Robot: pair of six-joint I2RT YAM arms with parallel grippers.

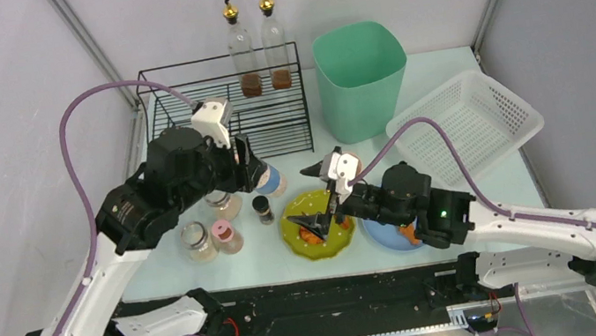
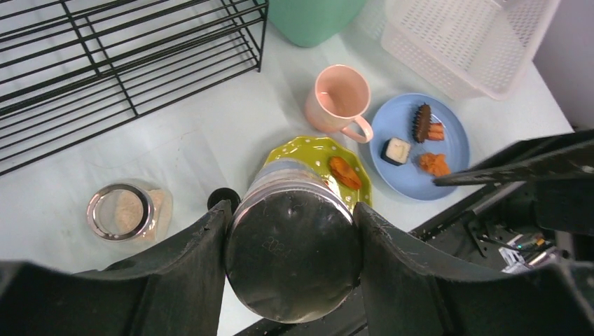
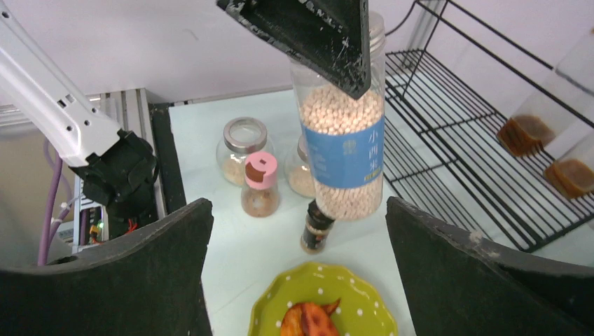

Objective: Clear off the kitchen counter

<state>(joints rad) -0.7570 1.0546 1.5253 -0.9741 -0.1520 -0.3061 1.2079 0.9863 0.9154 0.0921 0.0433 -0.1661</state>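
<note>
My left gripper [image 1: 264, 173] is shut on a tall clear jar of pale beans with a blue label [image 3: 343, 154] and holds it above the pale mint counter [image 1: 423, 73]. Its metal lid fills the gap between the fingers in the left wrist view [image 2: 294, 245]. My right gripper [image 1: 310, 195] is open and empty over a green dotted plate [image 3: 329, 297] that holds an orange piece of food [image 3: 308, 320]. A blue plate with food bits [image 2: 420, 147] and a pink mug [image 2: 340, 98] stand beside it.
A pink-capped shaker [image 3: 259, 185], two glass jars [image 1: 197, 241] [image 1: 222, 204] and a small dark spice bottle [image 3: 316, 227] stand at front left. At the back stand a black wire rack [image 1: 233, 115] with two oil bottles [image 1: 241, 47], a green bin [image 1: 361, 78] and a white basket [image 1: 466, 121].
</note>
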